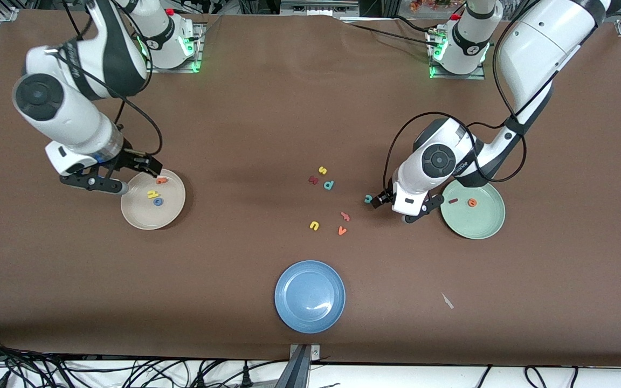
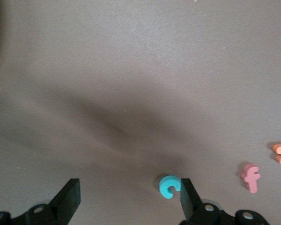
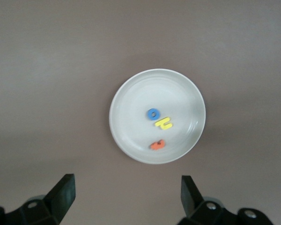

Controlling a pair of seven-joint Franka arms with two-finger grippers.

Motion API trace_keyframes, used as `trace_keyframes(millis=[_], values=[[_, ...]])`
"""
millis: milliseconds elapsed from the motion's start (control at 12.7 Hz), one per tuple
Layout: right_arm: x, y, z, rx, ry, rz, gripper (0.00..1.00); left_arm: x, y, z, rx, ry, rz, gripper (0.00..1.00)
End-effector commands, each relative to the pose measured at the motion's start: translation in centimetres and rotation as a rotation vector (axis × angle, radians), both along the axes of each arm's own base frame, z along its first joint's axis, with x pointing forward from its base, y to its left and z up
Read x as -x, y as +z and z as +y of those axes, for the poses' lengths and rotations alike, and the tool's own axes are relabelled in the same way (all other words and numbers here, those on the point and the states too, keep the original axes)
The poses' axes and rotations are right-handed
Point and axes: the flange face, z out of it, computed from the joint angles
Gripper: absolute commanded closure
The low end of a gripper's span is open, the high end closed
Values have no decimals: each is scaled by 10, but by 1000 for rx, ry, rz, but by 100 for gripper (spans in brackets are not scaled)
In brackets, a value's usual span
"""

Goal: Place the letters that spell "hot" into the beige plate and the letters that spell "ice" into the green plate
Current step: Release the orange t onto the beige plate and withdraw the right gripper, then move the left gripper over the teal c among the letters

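Closing in on teal c (image 2: 169,186) beside one finger of spread left gripper (image 2: 130,197), right gripper (image 3: 126,194) released over beige plate (image 3: 126,89); next, centring and pinching.

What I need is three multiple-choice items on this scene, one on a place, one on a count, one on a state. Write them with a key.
1. Where is the teal c?
A. In the green plate
B. On the table, between the left gripper's fingers
C. In the blue plate

2. How many letters lie in the beige plate?
A. One
B. Two
C. Three

3. What state is the right gripper in?
A. Shut on an orange letter
B. Open, holding nothing
C. Shut on the plate's rim

Key:
1. B: the left wrist view shows the c on the brown surface close beside one finger of the open gripper.
2. C: a blue o, a yellow h and an orange t lie in it.
3. B: its fingers stand wide apart over the plate's edge with nothing between them.
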Motion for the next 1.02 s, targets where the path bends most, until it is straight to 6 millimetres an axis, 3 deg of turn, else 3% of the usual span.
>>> trace_keyframes(millis=[0,315,394,630,945], values=[[-12,59,-31,-81,45,57,0,0,-7,-5,-27,7,-29,6],[-17,125,-90,-135,178,84,0,1,-9,-8,-32,7,-27,6],[-16,132,-98,-138,179,89,0,1,-10,-8,-32,7,-26,6],[-10,153,-91,-138,188,83,0,2,-14,-11,-22,13,-32,6],[-2,151,-80,-136,204,105,0,3,-18,-12,-33,21,-30,6]])
